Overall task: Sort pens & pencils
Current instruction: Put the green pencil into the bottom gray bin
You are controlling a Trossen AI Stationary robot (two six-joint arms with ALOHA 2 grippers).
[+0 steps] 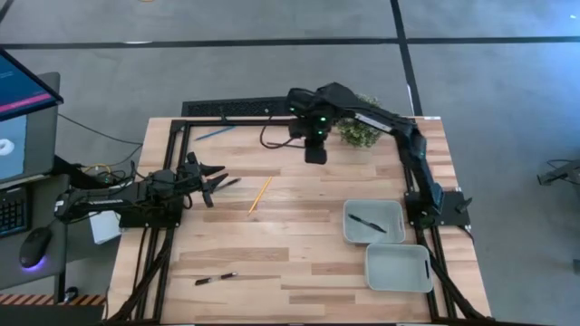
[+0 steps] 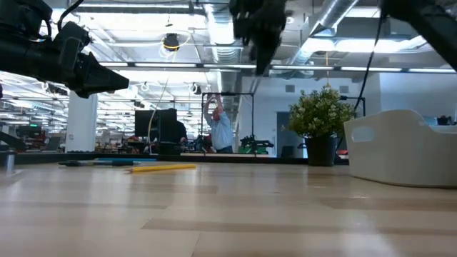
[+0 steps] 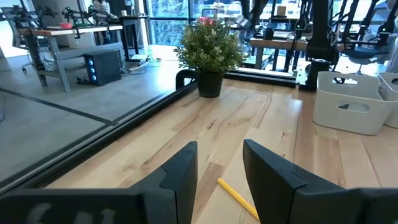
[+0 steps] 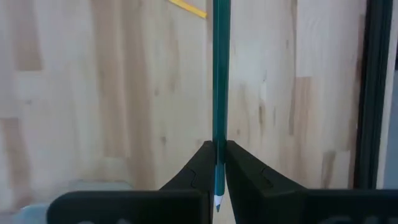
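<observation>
High view is showing a black pen (image 1: 215, 279) lying alone near the front edge of the wooden table (image 1: 299, 272). Just right of it two grey bins are sitting side by side near the right edge: the nearer bin (image 1: 399, 268) is holding nothing visible, and the farther bin (image 1: 373, 222) is holding another black pen (image 1: 367, 223). Further back, at mid-table, the yellow pencil (image 1: 260, 194) is lying at a slant on the wood, apart from everything else. To its left the left gripper (image 1: 210, 182) is hovering above the table with its fingers part-way open and nothing between them; a dark pen (image 1: 227, 183) is lying just beside its tips. Beyond that, the right gripper (image 4: 217, 163) is hanging over the back of the table, its fingers pinched tight on the teal-blue pencil (image 4: 221, 81), which is running straight out past the fingertips. Behind it a small potted plant (image 1: 360, 132) is standing by the rear frame, and a blue stick (image 1: 215, 133) is lying at the back left corner. In the room beyond, a person (image 2: 218, 127) is standing with arms raised.
</observation>
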